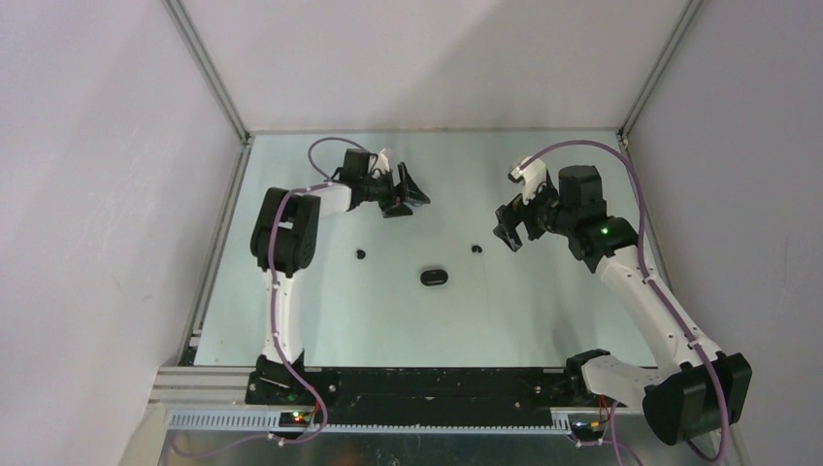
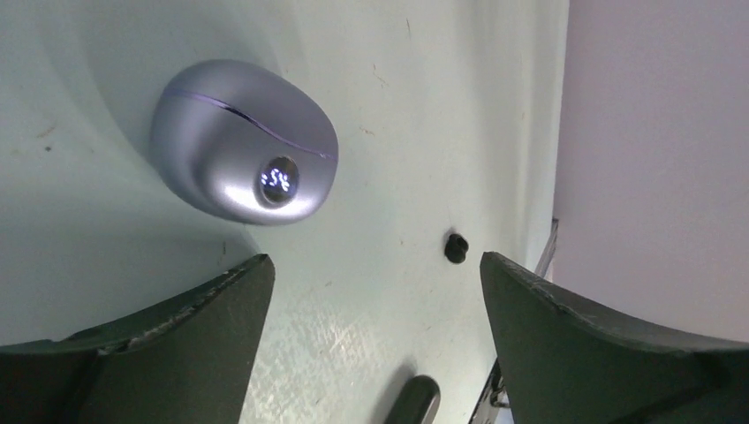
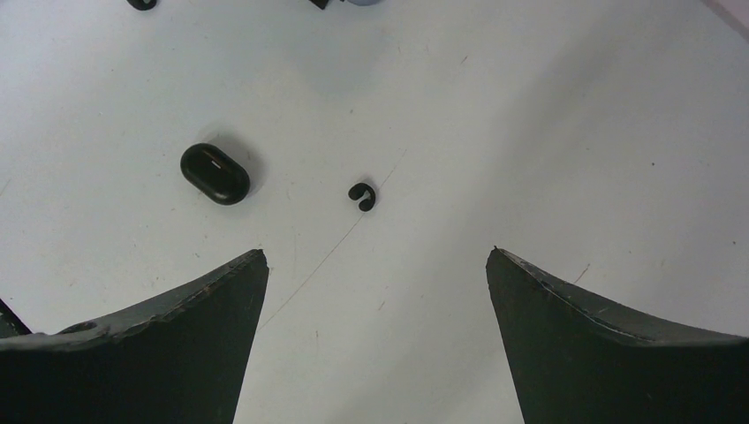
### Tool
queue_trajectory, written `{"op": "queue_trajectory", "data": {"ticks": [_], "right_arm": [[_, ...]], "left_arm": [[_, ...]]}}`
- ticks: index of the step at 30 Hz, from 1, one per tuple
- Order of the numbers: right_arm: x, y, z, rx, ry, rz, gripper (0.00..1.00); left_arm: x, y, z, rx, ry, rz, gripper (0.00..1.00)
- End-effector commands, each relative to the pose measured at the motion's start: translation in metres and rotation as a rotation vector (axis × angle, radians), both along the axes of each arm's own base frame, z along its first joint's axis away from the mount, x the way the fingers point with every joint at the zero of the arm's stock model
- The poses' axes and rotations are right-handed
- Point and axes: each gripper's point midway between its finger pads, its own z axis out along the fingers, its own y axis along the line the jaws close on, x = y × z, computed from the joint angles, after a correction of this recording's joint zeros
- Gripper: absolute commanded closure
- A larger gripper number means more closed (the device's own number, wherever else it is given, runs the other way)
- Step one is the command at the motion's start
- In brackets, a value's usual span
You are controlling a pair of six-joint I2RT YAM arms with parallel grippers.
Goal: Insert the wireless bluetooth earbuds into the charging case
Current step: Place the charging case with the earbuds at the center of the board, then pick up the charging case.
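Hovering over the far L part of the table [image 1: 543, 320], the L gripper [image 2: 375, 258] has its jaws spread wide w/ nothing btwn them. A closed lilac case [image 2: 243, 141], small display lit, lies on the table at 11 o'clock from the gap, clear of both fingers. R gripper [image 3: 377, 251] is wide open too, empty. From above, the closed black case [image 1: 434, 277] sits mid-table. A black earbud [image 1: 361, 254] lies at its 9–10 o'clock and a 2nd black earbud [image 1: 476, 249] at 2 o'clock, both loose on the table, outside the cases.
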Motion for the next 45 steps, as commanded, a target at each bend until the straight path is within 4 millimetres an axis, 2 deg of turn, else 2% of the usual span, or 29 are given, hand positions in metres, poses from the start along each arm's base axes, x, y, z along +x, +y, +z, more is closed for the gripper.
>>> {"op": "queue_trajectory", "data": {"ticks": [1, 4, 5, 6, 7, 8, 9, 10, 11, 12, 13, 15, 16, 17, 18, 19, 20, 21, 22, 23, 24, 25, 26, 29, 32, 34, 37, 42, 45], "right_arm": [[-0.004, 0.012, 0.006, 0.011, -0.049, 0.078, 0.01], [-0.011, 0.025, -0.001, -0.005, -0.056, 0.159, 0.01], [-0.012, 0.027, -0.004, -0.016, -0.066, 0.18, 0.01], [-0.015, 0.034, -0.006, -0.016, -0.065, 0.214, 0.01], [-0.016, 0.037, -0.009, -0.024, -0.074, 0.242, 0.01], [-0.021, 0.046, -0.012, -0.017, -0.068, 0.29, 0.01], [-0.022, 0.052, -0.017, -0.023, -0.069, 0.334, 0.0], [-0.027, 0.06, -0.02, -0.029, -0.07, 0.372, 0.01], [-0.03, 0.071, -0.026, -0.053, -0.081, 0.425, 0.01], [-0.031, 0.076, -0.029, -0.068, -0.088, 0.449, 0.01], [-0.031, 0.086, -0.037, -0.1, -0.105, 0.493, 0.01], [-0.033, 0.102, -0.05, -0.146, -0.131, 0.576, 0.01], [-0.032, 0.108, -0.053, -0.156, -0.148, 0.602, 0.01], [-0.034, 0.118, -0.066, -0.186, -0.148, 0.659, 0.01], [-0.031, 0.124, -0.07, -0.199, -0.156, 0.679, 0.01], [-0.031, 0.13, -0.085, -0.23, -0.137, 0.708, 0.01], [-0.027, 0.136, -0.087, -0.238, -0.133, 0.72, 0.01], [-0.026, 0.141, -0.105, -0.261, -0.087, 0.738, 0.01], [-0.023, 0.146, -0.104, -0.266, -0.073, 0.742, 0.01], [-0.023, 0.149, -0.12, -0.28, -0.02, 0.754, 0.01], [-0.021, 0.153, -0.13, -0.288, 0.023, 0.76, 0.01], [-0.021, 0.156, -0.135, -0.292, 0.041, 0.764, 0.01], [-0.018, 0.158, -0.144, -0.303, 0.072, 0.76, 0.01], [-0.019, 0.165, -0.164, -0.342, 0.112, 0.746, 0.01], [-0.014, 0.163, -0.188, -0.425, 0.139, 0.687, 0.03], [-0.014, 0.16, -0.194, -0.463, 0.144, 0.675, 0.02], [-0.002, 0.157, -0.191, -0.491, 0.108, 0.624, 0.01], [0.023, 0.145, -0.195, -0.593, 0.044, 0.524, 0.01], [0.028, 0.138, -0.198, -0.632, 0.037, 0.509, 0.01]], "left_arm": [[-0.018, 0.011, 0.012, 0.052, -0.047, -0.048, 0.01], [-0.028, 0.008, 0.046, 0.018, -0.139, -0.114, 0.01], [-0.032, 0.01, 0.05, 0.025, -0.164, -0.144, 0.01], [-0.035, 0.01, 0.067, 0.018, -0.204, -0.165, 0.01], [-0.041, 0.014, 0.072, 0.037, -0.234, -0.196, 0.01], [-0.045, 0.016, 0.091, 0.037, -0.282, -0.209, 0.01], [-0.051, 0.021, 0.097, 0.058, -0.316, -0.237, 0.0], [-0.056, 0.026, 0.119, 0.066, -0.381, -0.241, 0.01], [-0.06, 0.034, 0.125, 0.094, -0.425, -0.257, 0.01], [-0.067, 0.04, 0.146, 0.113, -0.491, -0.251, 0.01], [-0.07, 0.05, 0.152, 0.149, -0.554, -0.27, 0.0], [-0.089, 0.067, 0.192, 0.19, -0.687, -0.261, 0.01], [-0.094, 0.074, 0.194, 0.226, -0.73, -0.269, 0.01], [-0.106, 0.083, 0.208, 0.247, -0.766, -0.264, 0.01], [-0.112, 0.09, 0.207, 0.283, -0.805, -0.283, 0.01], [-0.127, 0.097, 0.217, 0.304, -0.828, -0.284, 0.01], [-0.132, 0.104, 0.214, 0.347, -0.857, -0.296, 0.01], [-0.144, 0.112, 0.22, 0.383, -0.876, -0.29, 0.01], [-0.155, 0.117, 0.21, 0.413, -0.876, -0.323, 0.01], [-0.165, 0.122, 0.217, 0.437, -0.914, -0.323, 0.01], [-0.174, 0.125, 0.206, 0.46, -0.909, -0.348, 0.01], [-0.182, 0.13, 0.21, 0.485, -0.939, -0.341, 0.01], [-0.188, 0.133, 0.199, 0.496, -0.926, -0.349, 0.01], [-0.205, 0.138, 0.186, 0.519, -0.956, -0.336, 0.0], [-0.208, 0.14, 0.182, 0.534, -1.027, -0.327, 0.01], [-0.207, 0.141, 0.181, 0.543, -1.031, -0.321, 0.01], [-0.205, 0.141, 0.181, 0.541, -1.008, -0.329, 0.01], [-0.201, 0.14, 0.168, 0.538, -0.98, -0.336, 0.01], [-0.2, 0.139, 0.163, 0.53, -0.966, -0.344, 0.0]]}}
